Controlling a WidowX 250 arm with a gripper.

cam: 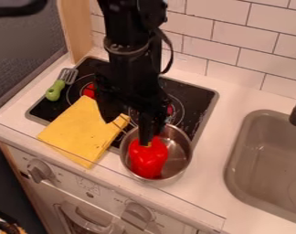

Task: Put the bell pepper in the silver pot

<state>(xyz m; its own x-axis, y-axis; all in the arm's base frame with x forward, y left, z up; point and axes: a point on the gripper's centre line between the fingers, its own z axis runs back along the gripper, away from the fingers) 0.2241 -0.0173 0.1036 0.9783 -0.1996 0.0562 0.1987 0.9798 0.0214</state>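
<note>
red bell pepper (148, 158): inside the silver pot (178, 153)
gripper (127, 133): fingers look spread, one tip at the pepper's top; best lifted straight up, without dragging
pot rim: close beneath, easily knocked
yellow cloth (83, 130): could snag
counter (208, 171): more room this side, towards the sink (260, 160)

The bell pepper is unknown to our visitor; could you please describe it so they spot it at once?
Find the black stovetop beside the sink, then the round silver pot at its front edge. Inside it is the bell pepper, plump, glossy and red, unlike the flat yellow cloth next to the pot.
</note>
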